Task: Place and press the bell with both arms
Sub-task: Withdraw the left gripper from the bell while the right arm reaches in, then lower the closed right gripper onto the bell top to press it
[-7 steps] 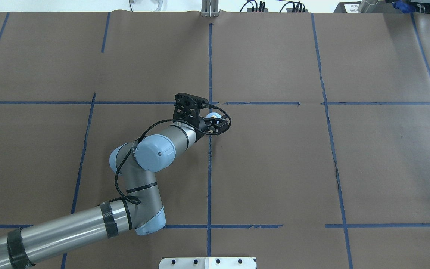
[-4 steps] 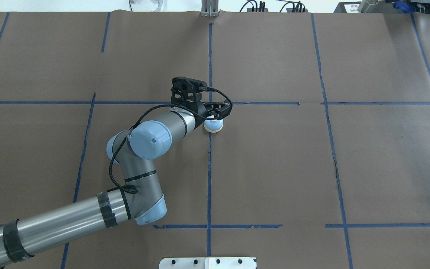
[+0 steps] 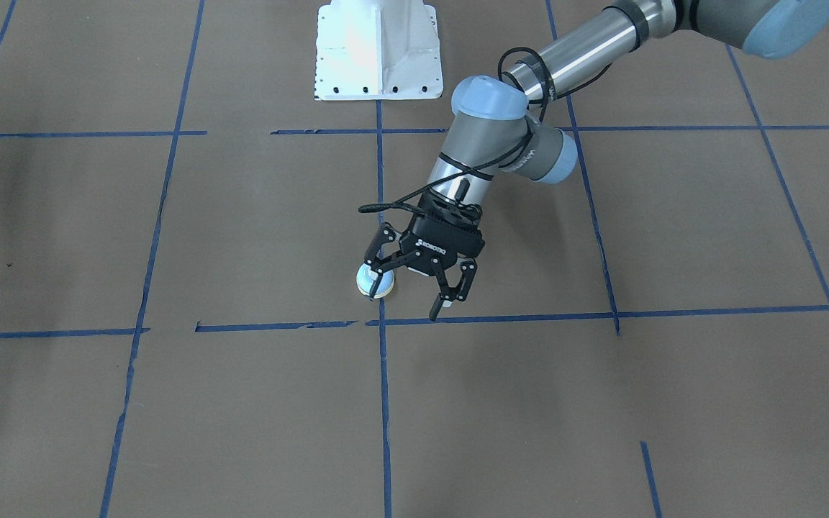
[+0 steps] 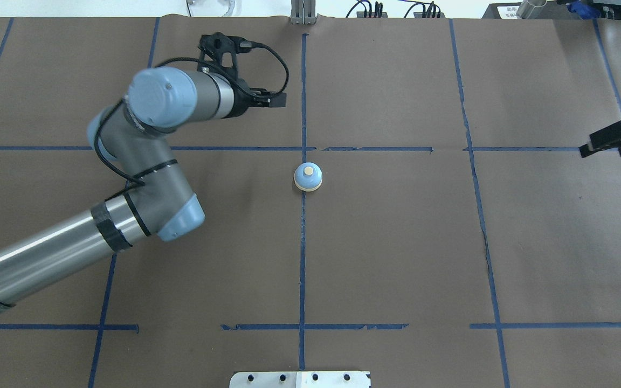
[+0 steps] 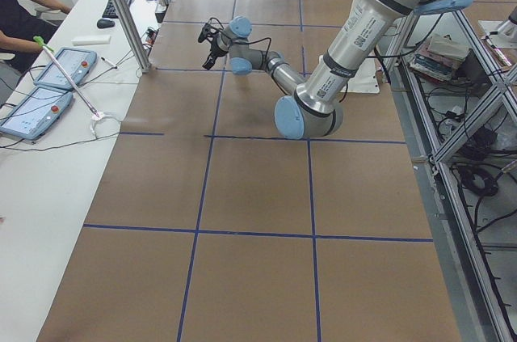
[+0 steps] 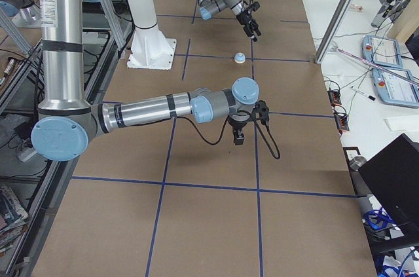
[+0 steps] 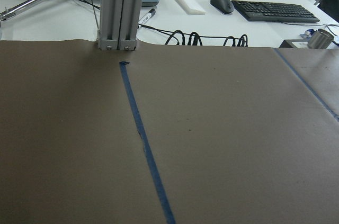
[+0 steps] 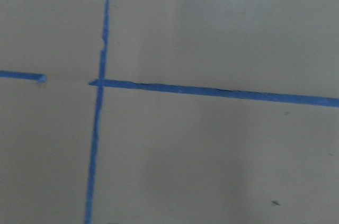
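Note:
The bell (image 4: pixel 308 177), with its light-blue dome and cream button, stands upright on the brown table by the central blue tape cross, free of both grippers. It also shows in the right side view (image 6: pixel 240 58). My left gripper (image 4: pixel 277 99) is raised to the bell's far left in the overhead view. In the front-facing view the left gripper (image 3: pixel 404 302) is open, with one finger beside the bell (image 3: pixel 375 282). My right gripper (image 4: pixel 612 143) enters at the right edge, far from the bell, with its fingers apart and empty.
The brown table cover (image 4: pixel 397 242) is marked with blue tape lines. A metal post (image 7: pixel 119 9) stands at the far edge, with cables, a keyboard and tablets beyond it. The white pedestal base (image 3: pixel 377 50) stands on the robot's side.
My left gripper has left the bell on the table and swung up and away to the far left. The right gripper has come into view at the right edge.

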Motion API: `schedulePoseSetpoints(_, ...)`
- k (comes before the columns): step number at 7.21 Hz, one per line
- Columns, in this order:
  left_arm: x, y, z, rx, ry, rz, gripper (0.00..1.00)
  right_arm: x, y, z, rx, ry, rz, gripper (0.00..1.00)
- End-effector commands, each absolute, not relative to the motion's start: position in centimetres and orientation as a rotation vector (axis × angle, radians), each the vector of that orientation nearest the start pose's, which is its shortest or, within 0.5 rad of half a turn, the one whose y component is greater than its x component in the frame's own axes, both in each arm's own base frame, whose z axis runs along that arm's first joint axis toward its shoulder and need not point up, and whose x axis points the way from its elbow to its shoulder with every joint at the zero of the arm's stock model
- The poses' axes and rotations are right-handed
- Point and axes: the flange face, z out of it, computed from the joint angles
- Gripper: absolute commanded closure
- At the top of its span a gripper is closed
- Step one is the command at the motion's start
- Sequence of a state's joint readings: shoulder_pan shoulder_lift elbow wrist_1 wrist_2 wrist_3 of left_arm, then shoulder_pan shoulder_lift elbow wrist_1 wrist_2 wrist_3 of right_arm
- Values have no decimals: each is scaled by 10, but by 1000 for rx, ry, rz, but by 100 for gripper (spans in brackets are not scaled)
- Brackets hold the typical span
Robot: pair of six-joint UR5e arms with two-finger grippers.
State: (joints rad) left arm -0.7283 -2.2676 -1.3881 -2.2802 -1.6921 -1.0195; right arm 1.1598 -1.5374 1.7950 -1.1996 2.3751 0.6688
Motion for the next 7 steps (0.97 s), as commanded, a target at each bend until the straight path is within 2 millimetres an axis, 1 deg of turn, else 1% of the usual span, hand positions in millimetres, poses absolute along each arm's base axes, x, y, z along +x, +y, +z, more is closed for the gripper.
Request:
schedulePoseSetpoints(1,363,-611,302,506,993,-31,3,-287,-498,383,99,-1044,128,0)
schedulePoseSetpoints(2,300,-622,334,485,945,10,3,-339,-492,336,98,-1073,171,0)
schedulePoseSetpoints(3,261,-620,367,499,887,86,3,-389,-483,284,57,-1074,239,0)
schedulePoseSetpoints(4,235,-609,404,510,831,139,3,-432,-477,230,52,-1025,284,11)
schedulePoseSetpoints(5,214,-602,429,505,799,145,3,-468,-476,184,22,-946,323,64)
schedulePoseSetpoints(6,198,-590,447,519,768,199,3,-501,-495,168,-19,-910,371,97)
schedulePoseSetpoints(7,181,-579,463,522,741,228,3,-532,-512,159,-34,-875,374,100)
